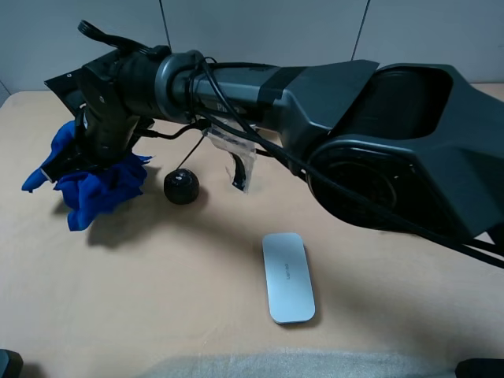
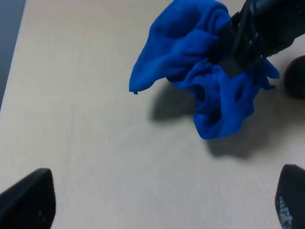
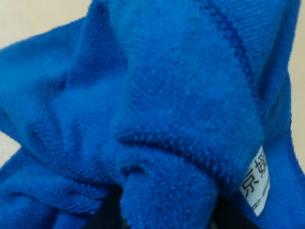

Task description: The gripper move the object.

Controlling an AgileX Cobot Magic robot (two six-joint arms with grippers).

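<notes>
A crumpled blue cloth (image 1: pixel 102 185) hangs at the left of the tan table (image 1: pixel 157 299). My right gripper (image 1: pixel 88 150) has reached across to the left and is shut on the cloth's top, and a shadow lies on the table under it. In the left wrist view the cloth (image 2: pixel 209 71) hangs from the right gripper (image 2: pixel 248 36). The cloth (image 3: pixel 167 109) fills the right wrist view, showing a white label (image 3: pixel 256 183). My left gripper (image 2: pixel 159 202) is open and empty over bare table, short of the cloth.
A black round cap (image 1: pixel 181 187) lies just right of the cloth. A flat silver case (image 1: pixel 287 277) lies nearer the front at the middle. A clear plastic bag (image 1: pixel 236 157) dangles from the right arm (image 1: pixel 378 134), which spans the back of the table.
</notes>
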